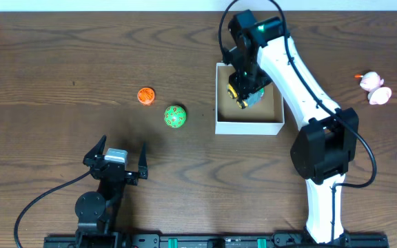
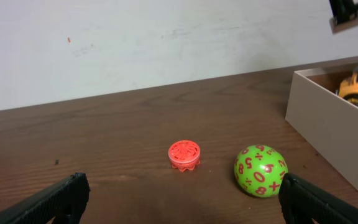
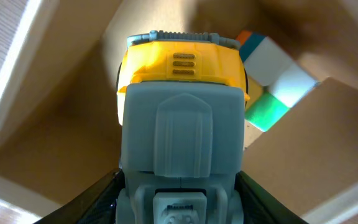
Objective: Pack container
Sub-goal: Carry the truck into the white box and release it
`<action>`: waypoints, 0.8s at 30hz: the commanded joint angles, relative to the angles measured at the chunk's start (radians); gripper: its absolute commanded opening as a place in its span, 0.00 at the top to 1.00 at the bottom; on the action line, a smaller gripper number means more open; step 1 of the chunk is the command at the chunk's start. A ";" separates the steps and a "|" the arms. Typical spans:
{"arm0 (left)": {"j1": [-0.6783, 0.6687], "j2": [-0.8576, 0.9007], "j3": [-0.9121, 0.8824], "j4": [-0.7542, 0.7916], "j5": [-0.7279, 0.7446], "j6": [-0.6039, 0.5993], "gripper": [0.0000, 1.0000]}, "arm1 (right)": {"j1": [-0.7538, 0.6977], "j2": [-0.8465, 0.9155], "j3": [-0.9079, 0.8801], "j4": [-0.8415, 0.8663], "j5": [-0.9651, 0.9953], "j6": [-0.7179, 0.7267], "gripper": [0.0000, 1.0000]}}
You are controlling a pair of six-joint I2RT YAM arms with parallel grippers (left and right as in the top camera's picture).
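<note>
Yellow-and-grey toy truck (image 3: 179, 124) filling right wrist view; our right jaws opening at its sides, releasing it inside container (image 1: 248, 127), beside white-green-orange block (image 3: 272, 81). Container sitting on table (image 1: 47, 69), right of centre. Our left jaws hanging wide open, gripping nothing. Green number ball (image 1: 175, 117) and orange gear-shaped toy (image 1: 145, 96) lying left of container, slightly apart. Pink toy (image 1: 375, 87) lying far right.
</note>
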 commanded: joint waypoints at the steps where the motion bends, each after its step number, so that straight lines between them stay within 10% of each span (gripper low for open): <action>1: 0.003 -0.005 -0.018 -0.034 0.007 0.009 0.02 | 0.002 -0.014 -0.038 0.024 0.000 -0.010 0.45; 17: 0.003 -0.005 -0.018 -0.034 0.007 0.009 0.02 | 0.002 -0.014 -0.101 0.084 -0.001 -0.005 0.40; 24: 0.003 -0.005 -0.018 -0.034 0.007 0.009 0.02 | 0.001 -0.014 -0.092 0.111 0.043 0.073 0.20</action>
